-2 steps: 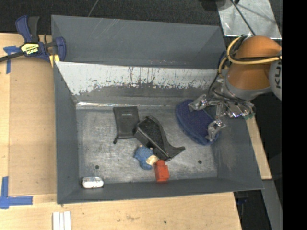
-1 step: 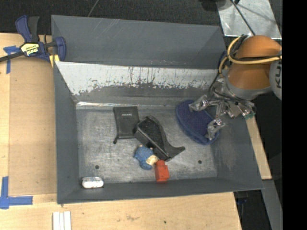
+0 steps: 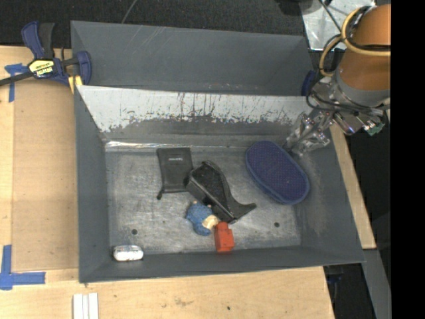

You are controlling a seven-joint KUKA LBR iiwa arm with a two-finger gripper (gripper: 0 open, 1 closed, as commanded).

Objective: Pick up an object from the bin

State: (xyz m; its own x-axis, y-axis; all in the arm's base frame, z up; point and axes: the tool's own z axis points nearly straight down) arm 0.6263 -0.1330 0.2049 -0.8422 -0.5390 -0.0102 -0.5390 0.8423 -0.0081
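Jaws hang over the bin (image 3: pixel 199 58) right wall near the back-right corner, just beside a blue oval pad (image 3: pixel 277 173). Open or closed: can't tell. Black tools (image 3: pixel 212 188) and a red block (image 3: pixel 224 238) are heaped mid-floor.

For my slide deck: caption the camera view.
Gripper hovers at the right wall of the grey bin, beside a blue oval pad.

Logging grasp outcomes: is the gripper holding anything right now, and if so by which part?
Nothing is seen held. The gripper hangs at the right wall of the bin, beside the far end of the dark blue oval pad.
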